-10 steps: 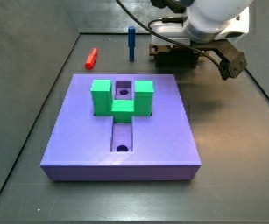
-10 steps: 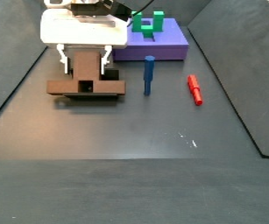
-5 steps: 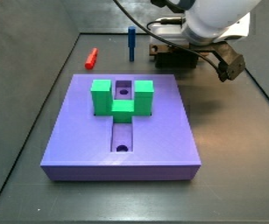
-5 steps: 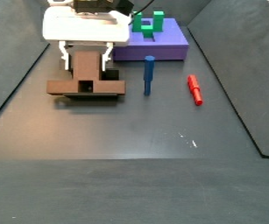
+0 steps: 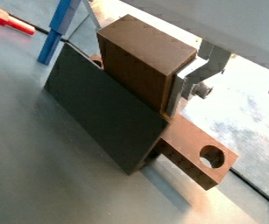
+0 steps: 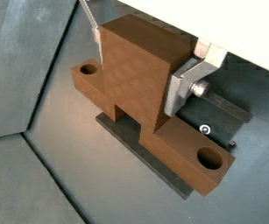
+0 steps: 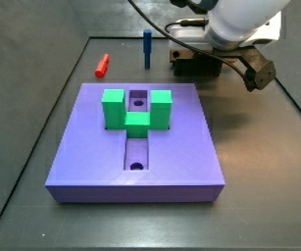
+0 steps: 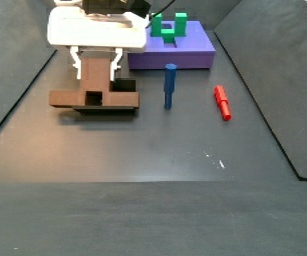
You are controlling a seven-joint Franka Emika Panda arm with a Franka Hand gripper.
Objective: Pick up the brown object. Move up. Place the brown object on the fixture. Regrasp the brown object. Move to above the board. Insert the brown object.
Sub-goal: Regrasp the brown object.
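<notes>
In a side view the floor's near part is bare. Farther back the brown object (image 8: 93, 99) lies across the fixture (image 8: 116, 104), its long flat bar reaching out to the left and its raised middle block standing up. To its right stand the thin blue peg (image 8: 169, 86) and, lying flat, the red peg (image 8: 223, 101), both well apart from the work. Farthest back sits the board (image 8: 183, 52) with the green U-shaped piece (image 8: 171, 27) on it.

The gripper (image 8: 97, 62) hangs directly over the brown object, its 2 fingers reaching down on either side of the raised block. In both wrist views 1 silver finger (image 6: 193, 80) presses flat against the block's side; the opposite finger is hidden behind the block, but the jaws are clamping it.

The bar rests on the fixture's dark plate (image 5: 102, 105), both holed ends (image 5: 213, 157) sticking out past it. That seating seems meant to hold the piece steady at a known pose, so the regrasp can take the block squarely. Judging by this, the placing looks done and the regrasp is in hand; the move over the board's slot (image 7: 137, 149) is yet to come.
</notes>
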